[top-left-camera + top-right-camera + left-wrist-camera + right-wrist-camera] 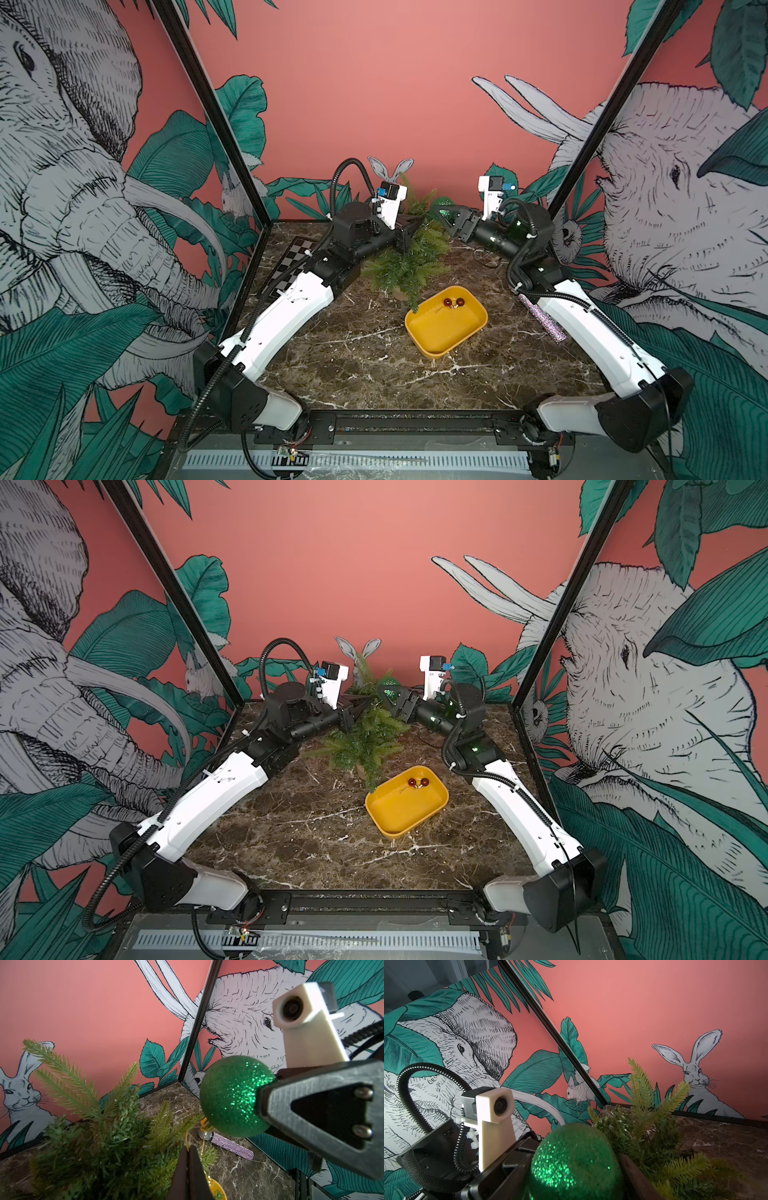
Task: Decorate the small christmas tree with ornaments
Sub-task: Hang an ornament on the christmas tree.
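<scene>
Currently, the glittery green ball ornament [232, 1095] is clamped in the right claw [267, 1093], just beside the small green needle-branched tree [108, 1126]. The left claw [189, 1159] is shut beside the ball's gold thread [202, 1142]. If release precedes hooking, a fall is judged likely.

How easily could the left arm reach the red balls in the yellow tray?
Probably yes: the red balls lie uncovered in the yellow tray, near the left gripper, which is shut among the small christmas tree branches.

One tree [409, 266], three ornaments [232, 1095], one tray [444, 330]
</scene>
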{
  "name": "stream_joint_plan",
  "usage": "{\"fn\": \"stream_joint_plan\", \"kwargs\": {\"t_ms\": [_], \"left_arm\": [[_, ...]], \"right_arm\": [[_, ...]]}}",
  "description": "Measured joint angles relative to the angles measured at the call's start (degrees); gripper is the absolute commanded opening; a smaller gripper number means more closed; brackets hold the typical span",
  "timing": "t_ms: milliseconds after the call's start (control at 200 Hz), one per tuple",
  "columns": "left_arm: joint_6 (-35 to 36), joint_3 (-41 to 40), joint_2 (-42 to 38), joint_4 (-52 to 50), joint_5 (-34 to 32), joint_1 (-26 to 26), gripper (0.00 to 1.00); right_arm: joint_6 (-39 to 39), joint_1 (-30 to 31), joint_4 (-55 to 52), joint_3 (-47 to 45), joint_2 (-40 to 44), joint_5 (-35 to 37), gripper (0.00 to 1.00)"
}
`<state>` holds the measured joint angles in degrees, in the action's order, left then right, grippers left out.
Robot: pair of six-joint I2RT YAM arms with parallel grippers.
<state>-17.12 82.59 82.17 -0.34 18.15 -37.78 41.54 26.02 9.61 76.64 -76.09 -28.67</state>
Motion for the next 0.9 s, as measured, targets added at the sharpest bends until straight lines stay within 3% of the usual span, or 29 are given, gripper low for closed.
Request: {"fn": "stream_joint_plan", "kwargs": {"t_ms": [825, 900], "left_arm": [[-0.7, 0.0, 1.0, -1.5, -2.1, 0.1, 0.0], [-0.9, 0.0, 1.1, -1.7, -2.4, 0.1, 0.04]], "right_arm": [[0.4, -1.4, 0.5, -0.6, -2.2, 0.9, 0.61], [0.5, -1.4, 0.5, -0.7, -2.2, 0.9, 0.61]]}}
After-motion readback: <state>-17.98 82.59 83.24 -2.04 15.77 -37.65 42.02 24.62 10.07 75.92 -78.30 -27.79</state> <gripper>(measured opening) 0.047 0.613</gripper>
